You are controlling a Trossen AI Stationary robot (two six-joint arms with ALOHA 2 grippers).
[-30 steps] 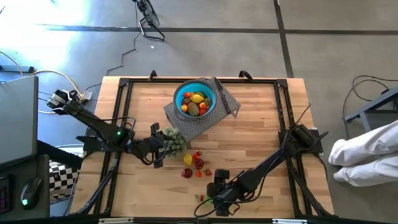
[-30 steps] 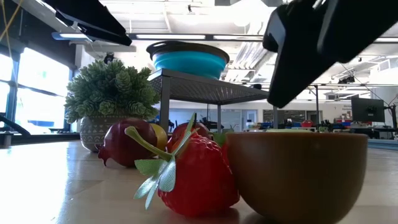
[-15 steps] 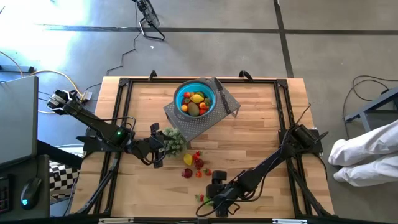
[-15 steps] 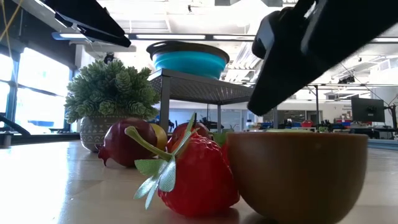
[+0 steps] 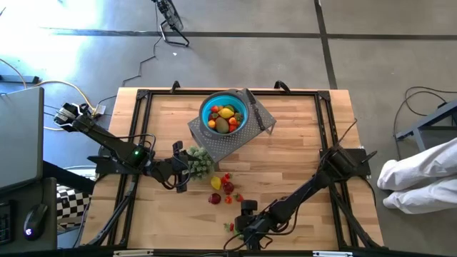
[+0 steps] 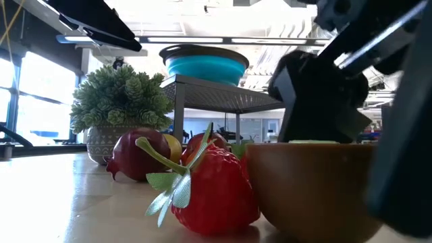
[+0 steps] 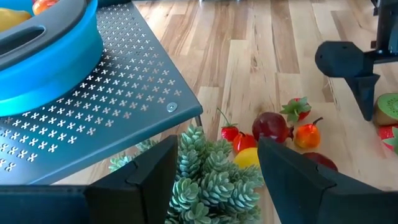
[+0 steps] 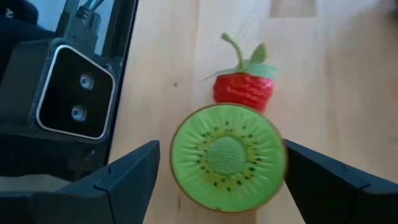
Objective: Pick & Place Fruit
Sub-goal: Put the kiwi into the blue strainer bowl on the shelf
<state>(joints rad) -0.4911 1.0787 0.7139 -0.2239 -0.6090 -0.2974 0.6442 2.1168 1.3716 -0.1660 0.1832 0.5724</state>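
Note:
A kiwi half (image 8: pixel 227 155), cut face up, rests on the wood by the table's near edge, with a red strawberry (image 8: pixel 244 87) just beside it. My right gripper (image 8: pixel 221 174) is open, and its fingers stand on either side of the kiwi half (image 6: pixel 317 189). More small fruit (image 5: pixel 223 187) lies loose mid-table. Other pieces sit in the blue bowl (image 5: pixel 226 114) on a grey perforated stand (image 5: pixel 214 141). My left gripper (image 7: pixel 214 168) is open, with its fingers above the foliage of a small potted plant (image 5: pixel 201 162), and it waits there.
A black-handled knife (image 5: pixel 255 113) lies on the stand beside the bowl. The low camera's housing (image 8: pixel 74 99) sits at the near edge, close to the kiwi half. Black frame rails (image 5: pixel 139 100) run along the table's edges. Bare wood shows on the right half.
My right gripper has moved toward the table's near-left and come down, so its fingers now stand around the kiwi half. The fruit has stayed where it was.

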